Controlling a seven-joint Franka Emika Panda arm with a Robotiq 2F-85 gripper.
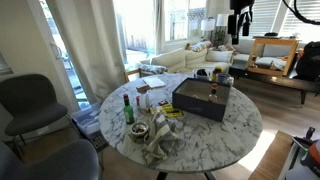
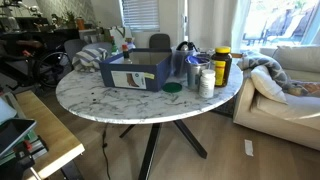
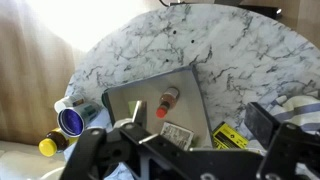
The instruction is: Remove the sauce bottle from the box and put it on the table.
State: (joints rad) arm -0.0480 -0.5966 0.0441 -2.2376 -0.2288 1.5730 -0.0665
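The sauce bottle is small, reddish-orange with a red cap, and lies inside the box in the wrist view. In an exterior view it shows as a small dark red shape in the dark box. The box wall hides it in the other exterior view. The box stands on the round marble table, which also shows from the side. My gripper is open and empty, high above the box and apart from the bottle. It hangs near the top of an exterior view.
A green glass bottle with a red cap and crumpled cloth lie near one table edge. Jars and bottles cluster beside the box, with a green lid. A yellow packet and a blue-lidded jar flank the box. Chairs and sofas surround the table.
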